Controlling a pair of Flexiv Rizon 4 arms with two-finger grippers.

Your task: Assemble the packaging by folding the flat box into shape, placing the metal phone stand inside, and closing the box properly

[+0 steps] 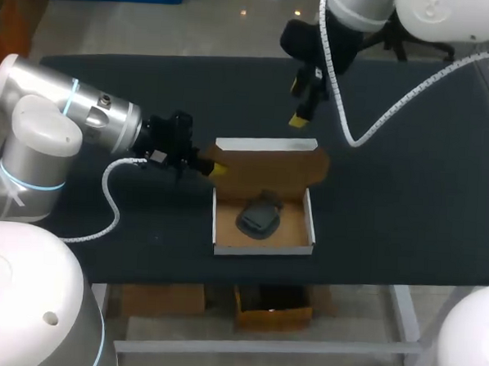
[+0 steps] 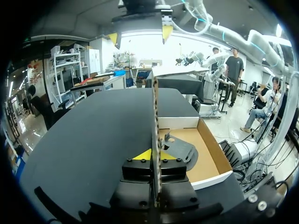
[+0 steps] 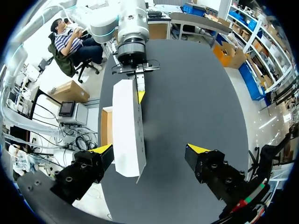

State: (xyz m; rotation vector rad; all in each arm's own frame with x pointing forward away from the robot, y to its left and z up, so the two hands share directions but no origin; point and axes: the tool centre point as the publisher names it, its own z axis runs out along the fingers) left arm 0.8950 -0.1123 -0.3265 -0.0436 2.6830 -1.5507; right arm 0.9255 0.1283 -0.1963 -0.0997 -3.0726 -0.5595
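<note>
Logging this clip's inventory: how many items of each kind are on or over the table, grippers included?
cardboard box: 1
metal phone stand: 1
grippers: 2, left gripper and right gripper
Total: 4

The box (image 1: pixel 261 249) sits near the front edge of the table (image 1: pixel 407 208), at mid-width. The phone stand (image 1: pixel 259 217) lies inside the box. The lid (image 1: pixel 270 164) stands upright along the box's rear wall. The left gripper (image 1: pixel 215 167) clamps the lid's left edge between its 2 fingers. The right gripper (image 1: pixel 298 104) hangs behind the lid, apart from it.
</note>
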